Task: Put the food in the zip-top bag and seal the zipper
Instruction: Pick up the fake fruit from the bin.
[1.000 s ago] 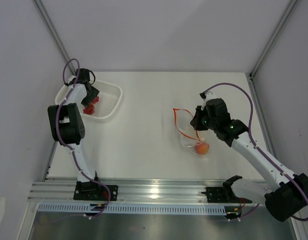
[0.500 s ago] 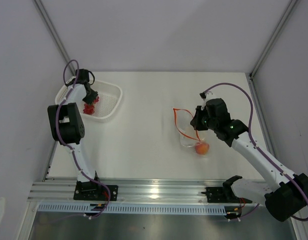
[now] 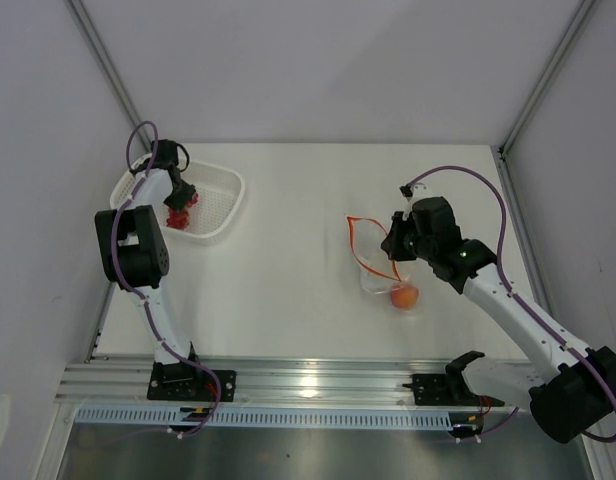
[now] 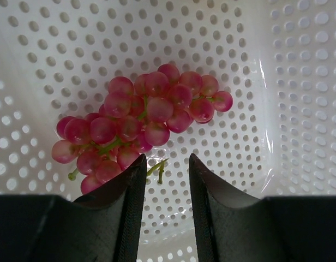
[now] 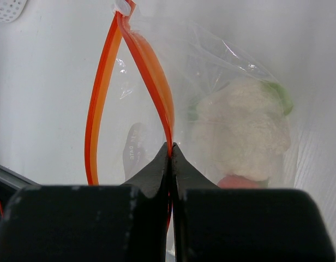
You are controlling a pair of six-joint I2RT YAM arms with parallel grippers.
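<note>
A red grape bunch (image 4: 141, 120) lies in the white mesh basket (image 3: 220, 195); it also shows in the top view (image 3: 178, 212). My left gripper (image 4: 165, 164) is open just over the basket floor, its fingers beside the bunch's green stem, holding nothing. My right gripper (image 5: 171, 150) is shut on the red-orange zipper strip (image 5: 151, 71) of the clear zip-top bag (image 3: 383, 270) and holds its mouth open. Inside the bag lie a white-and-green vegetable piece (image 5: 241, 128) and a red-orange round fruit (image 3: 404, 296).
The basket stands at the table's back left, close to the left wall. The bag lies right of the table's middle. A metal rail (image 3: 308, 385) runs along the near edge.
My left gripper has shifted slightly lower and closer to the grapes in the basket. The right arm and the bag have not moved.
</note>
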